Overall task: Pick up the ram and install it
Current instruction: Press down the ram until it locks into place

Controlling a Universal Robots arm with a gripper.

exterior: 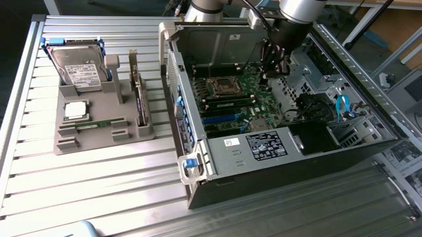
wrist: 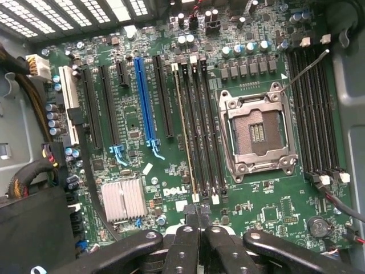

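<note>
A long, narrow green ram stick stands on edge in one of the black memory slots beside the open processor socket. In the exterior view the ram shows as a thin green strip on the motherboard. My gripper hangs above the board near one end of those slots, fingers pressed together with nothing between them. Seen from outside, the gripper reaches down into the open computer case, on the exterior view's right of the socket. A second thin green stick lies in the grey holder.
The holder on the exterior view's left also carries a hard drive, a square silver processor chip and an upright expansion card. Case walls, black cables, a blue slot and a silver heatsink surround the work area.
</note>
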